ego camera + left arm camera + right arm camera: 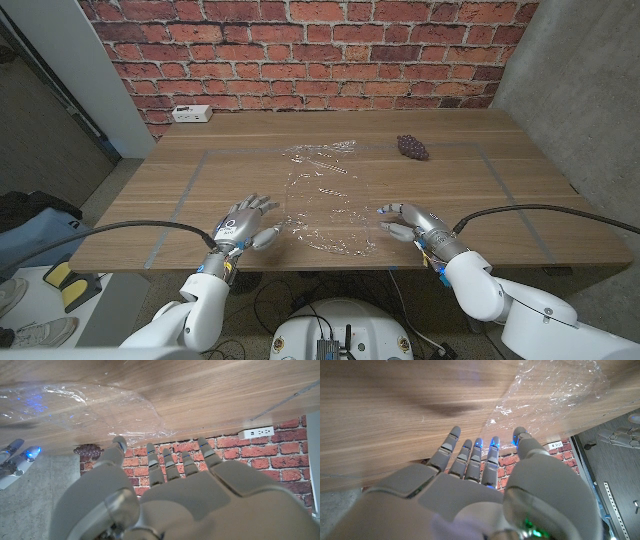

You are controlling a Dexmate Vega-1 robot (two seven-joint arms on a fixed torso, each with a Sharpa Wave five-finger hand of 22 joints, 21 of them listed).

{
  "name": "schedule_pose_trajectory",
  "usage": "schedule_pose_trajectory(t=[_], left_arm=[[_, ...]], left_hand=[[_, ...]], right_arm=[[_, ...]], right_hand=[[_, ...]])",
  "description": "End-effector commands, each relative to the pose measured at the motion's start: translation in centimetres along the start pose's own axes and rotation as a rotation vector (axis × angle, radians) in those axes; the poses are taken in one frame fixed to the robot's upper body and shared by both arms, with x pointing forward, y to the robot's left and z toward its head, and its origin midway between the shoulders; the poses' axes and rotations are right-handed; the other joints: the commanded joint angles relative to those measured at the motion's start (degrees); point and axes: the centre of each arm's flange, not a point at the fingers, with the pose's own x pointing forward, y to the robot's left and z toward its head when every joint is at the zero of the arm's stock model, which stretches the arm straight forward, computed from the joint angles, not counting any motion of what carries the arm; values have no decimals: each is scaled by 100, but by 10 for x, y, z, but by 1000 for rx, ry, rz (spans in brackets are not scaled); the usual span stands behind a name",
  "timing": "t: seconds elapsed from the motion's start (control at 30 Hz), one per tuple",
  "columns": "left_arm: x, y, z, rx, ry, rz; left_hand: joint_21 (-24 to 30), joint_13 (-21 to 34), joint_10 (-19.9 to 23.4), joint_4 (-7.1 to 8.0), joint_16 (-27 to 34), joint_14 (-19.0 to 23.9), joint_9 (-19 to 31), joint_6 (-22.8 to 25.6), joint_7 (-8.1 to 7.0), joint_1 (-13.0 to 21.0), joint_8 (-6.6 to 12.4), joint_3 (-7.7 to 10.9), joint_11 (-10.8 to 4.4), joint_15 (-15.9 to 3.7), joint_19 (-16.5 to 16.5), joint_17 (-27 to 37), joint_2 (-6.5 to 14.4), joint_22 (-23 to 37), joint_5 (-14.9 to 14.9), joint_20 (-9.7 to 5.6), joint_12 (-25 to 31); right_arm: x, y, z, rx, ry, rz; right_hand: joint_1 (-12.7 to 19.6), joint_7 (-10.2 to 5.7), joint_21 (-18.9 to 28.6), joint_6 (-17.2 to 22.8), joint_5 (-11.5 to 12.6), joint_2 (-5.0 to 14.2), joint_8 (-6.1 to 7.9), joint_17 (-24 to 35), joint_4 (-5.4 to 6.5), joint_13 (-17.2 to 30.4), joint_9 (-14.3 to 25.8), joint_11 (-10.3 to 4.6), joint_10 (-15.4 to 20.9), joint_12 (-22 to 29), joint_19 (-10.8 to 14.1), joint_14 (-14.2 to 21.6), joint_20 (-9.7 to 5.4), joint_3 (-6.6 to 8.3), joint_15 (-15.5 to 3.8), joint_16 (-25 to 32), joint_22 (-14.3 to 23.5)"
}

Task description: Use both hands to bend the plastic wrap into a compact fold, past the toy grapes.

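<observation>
Left hand point(243, 222) and right hand point(412, 224): silver-grey segmented fingers, smooth grey shells on the backs. Forearms glossy white, rounded. Black cable loops off each wrist. Small coloured markings at both wrists. Blue lights glow on right hand's fingertips point(494, 440).

One plastic wrap point(325, 195), one toy grapes point(412, 147).

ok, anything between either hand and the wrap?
Nothing visible. The left hand and right hand flank the near end of the plastic wrap, with bare table between each and the film. The toy grapes sit at the far right, off both paths.
</observation>
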Motion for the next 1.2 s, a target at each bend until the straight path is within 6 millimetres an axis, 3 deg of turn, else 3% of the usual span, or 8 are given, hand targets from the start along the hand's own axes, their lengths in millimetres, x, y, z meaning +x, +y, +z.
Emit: schedule_pose_trajectory(t=[0.03, 0.33, 0.57, 0.93, 1.03, 1.07, 1.2], left_arm=[[7, 3, 5, 76, -2, -22], [12, 3, 8, 137, 7, -50], [13, 3, 9, 166, 9, -48], [16, 3, 14, 245, 4, -54], [16, 3, 15, 264, 5, -61], [17, 3, 15, 268, 5, -63], [18, 3, 16, 276, 5, -72]], left_hand=[[-8, 24, 50, -31, -2, 55, 17, 149, 8, 162, 55, 28, -52, -5, 71, 14, -26, 19, -20, 13, 5], [-36, 23, 106, -37, -4, 99, 21, 483, -86, 514, 123, 54, -111, -37, 170, 13, -143, 15, -8, -35, -5], [-42, 23, 119, -36, -6, 112, 24, 570, -115, 651, 131, 57, -136, -42, 222, 13, -195, 14, -4, -62, -12], [-62, 24, 193, -28, -7, 167, 34, 831, -354, 996, 161, -3, -238, -96, 378, 12, -424, 7, 12, -133, -15], [-68, 25, 204, -21, -11, 167, 38, 907, -436, 1079, 172, -30, -244, -96, 418, 12, -489, 6, 21, -166, -19], [-68, 25, 206, -20, -11, 168, 38, 918, -446, 1090, 173, -33, -247, -100, 426, 12, -497, 6, 22, -171, -19], [-69, 26, 224, -15, -13, 170, 41, 923, -504, 1164, 157, -54, -283, -105, 471, 12, -546, 6, 32, -193, -19]], right_arm=[[-8, 8, 8, -45, 6, -23], [-11, 10, 12, -82, 25, -13], [-12, 12, 13, -111, 43, -8], [-14, 17, 15, -151, 73, 39], [-16, 18, 15, -160, 72, 54], [-16, 18, 15, -160, 72, 58], [-15, 21, 15, -165, 72, 76]], right_hand=[[282, -2, 14, 177, 37, -86, 58, 21, -9, 23, 34, -64, 133, 40, 101, 124, 17, 56, -94, 47, 37], [984, -29, -8, 503, 90, -364, 123, 34, -12, 40, 55, -200, 227, 0, 195, 180, -1, 64, -201, 24, 42], [1349, -50, -21, 689, 120, -471, 178, 53, -1, 54, 74, -297, 303, -11, 233, 213, -36, 55, -307, 29, 45], [1666, -81, -36, 830, 137, -679, 297, 89, 38, 115, 161, -363, 243, -67, 281, 189, -105, -69, -454, 26, 46], [1698, -121, -43, 778, 149, -735, 315, 108, 69, 136, 197, -357, 166, -101, 285, 157, -124, -132, -457, 24, 47], [1729, -166, -52, 746, 160, -748, 326, 120, 84, 149, 218, -437, 120, -120, 277, 144, -144, -161, -465, 26, 48], [1853, -441, -70, 602, 197, -743, 336, 153, 110, 186, 277, -509, 98, -129, 270, 74, -169, -224, -502, 22, 50]])
